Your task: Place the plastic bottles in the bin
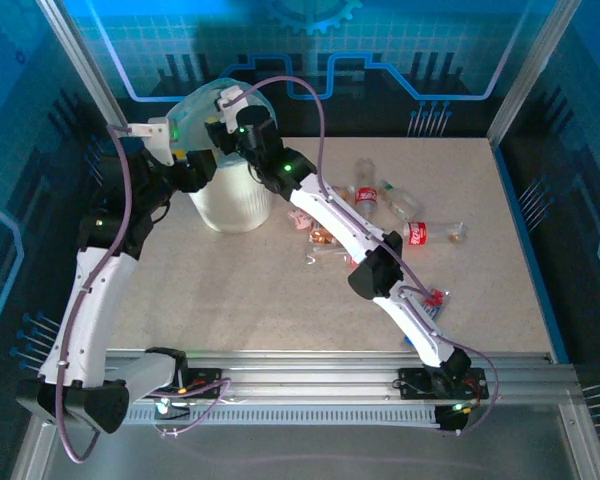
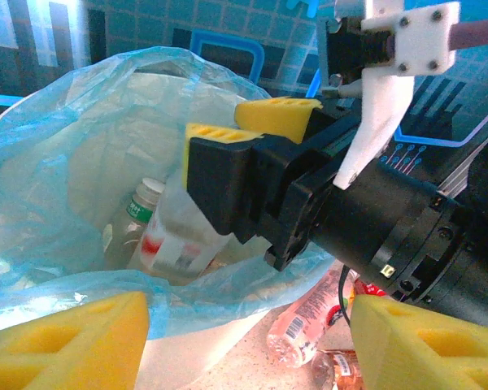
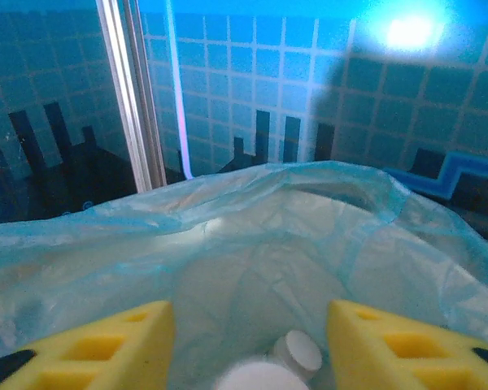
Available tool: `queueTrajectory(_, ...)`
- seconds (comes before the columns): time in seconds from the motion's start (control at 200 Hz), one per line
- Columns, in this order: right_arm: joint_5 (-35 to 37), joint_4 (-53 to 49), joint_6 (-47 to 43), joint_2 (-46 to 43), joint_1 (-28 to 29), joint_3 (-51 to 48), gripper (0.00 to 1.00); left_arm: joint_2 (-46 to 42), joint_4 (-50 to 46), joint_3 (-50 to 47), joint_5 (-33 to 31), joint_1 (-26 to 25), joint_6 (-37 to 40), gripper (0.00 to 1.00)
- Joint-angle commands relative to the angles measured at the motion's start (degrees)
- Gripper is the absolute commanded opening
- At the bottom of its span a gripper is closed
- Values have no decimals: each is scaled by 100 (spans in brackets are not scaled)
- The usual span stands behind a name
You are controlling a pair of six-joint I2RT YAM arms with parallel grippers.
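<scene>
The bin (image 1: 236,207) stands on the bench (image 1: 230,290) at the far left, its blue bag (image 2: 41,154) folded out over the rim. The right gripper (image 3: 250,327) hangs over the bin's mouth, pointing nearly level across it. Its yellow fingers (image 3: 93,349) are apart and hold nothing, with two white caps (image 3: 297,352) showing below the gap. The left wrist view shows a clear red-labelled bottle (image 2: 172,237) inside the bag, right under that gripper. It stands nearly upright with its long axis leaning a little. Beside it a green-labelled bottle (image 2: 145,201) points its white cap upward. The left gripper (image 2: 248,345) is up near the bin's left rim, its fingers spread wide and empty. The other plastic bottles lie on the bench to the right of the bin, near the right arm's forearm. A Coca-Cola bottle (image 1: 420,233) lies on its side, its long axis running left to right. Another red-labelled one (image 1: 400,201) lies front to back. A pink-labelled bottle (image 2: 297,327) lies on its side close to the bin.
</scene>
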Motion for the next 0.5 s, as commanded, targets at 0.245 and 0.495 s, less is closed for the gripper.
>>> queueTrajectory(0.245, -202, 11, 210, -146, -13, 29, 54, 54, 180, -94, 129, 103, -43, 68)
queueTrajectory(0.495, -361, -174, 431, -157, 13, 37, 55, 77, 198, -136, 131, 102, -41, 68)
